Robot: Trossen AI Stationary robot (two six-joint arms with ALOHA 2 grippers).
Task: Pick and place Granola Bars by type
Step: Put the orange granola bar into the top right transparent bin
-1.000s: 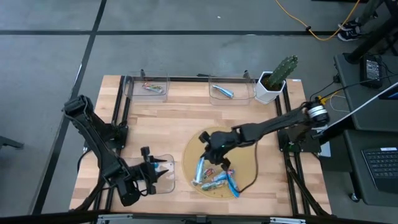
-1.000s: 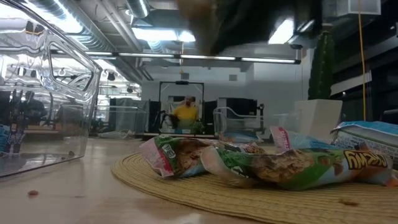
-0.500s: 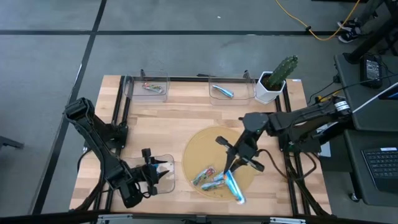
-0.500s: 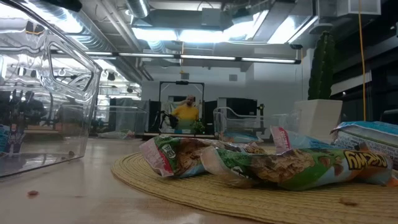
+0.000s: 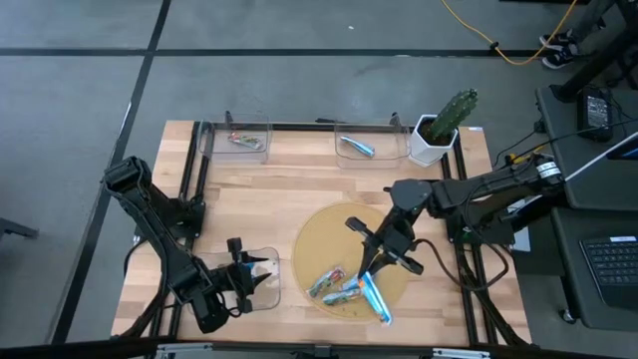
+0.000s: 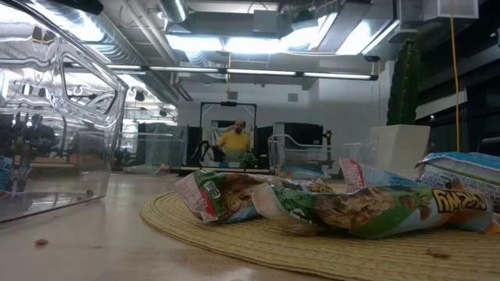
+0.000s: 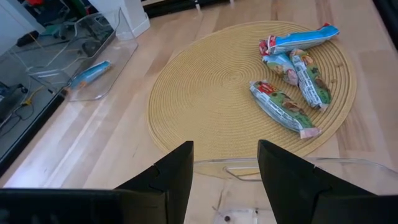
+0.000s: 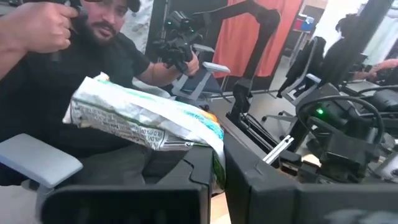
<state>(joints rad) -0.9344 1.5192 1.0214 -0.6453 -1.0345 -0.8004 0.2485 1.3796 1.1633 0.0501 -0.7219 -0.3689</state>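
High view: pale plank wood table [image 5: 249, 189] w/ dark metal frame, grey concrete floor around, yellow cable far right. Round woven mat [image 5: 329, 249] mid-table, four granola bars [image 5: 344, 287] bunched at its near edge, shiny foil. Right gripper [image 5: 377, 257] over mat's right side, raised. Left gripper [image 5: 257, 277] near-left, over a clear plastic tray [image 5: 261, 261]. Two more clear trays at far edge: one w/ a multicoloured bar [image 5: 242, 141], one w/ a blue bar [image 5: 355, 147]. Potted cactus [image 5: 446, 122] in white pot, far right. Low view: straw mat ridged, crinkly green/red wrappers [image 6: 328, 204] piled on it, blue one at right; clear tray wall [image 6: 62, 117] left; open-ceiling room behind, strip lights, person in yellow [image 6: 233, 140] far back. Left wrist view: fingers [image 7: 177, 171] apart, nothing between, tray rim just below; mat's coiled weave clear, four bars on it. Right wrist view: jaws clamped together on a green-and-white bar [image 8: 143, 118], wrapper crumpled, sticking sideways; seated person in black top [image 8: 74, 74] beyond, office chairs, red curtain.
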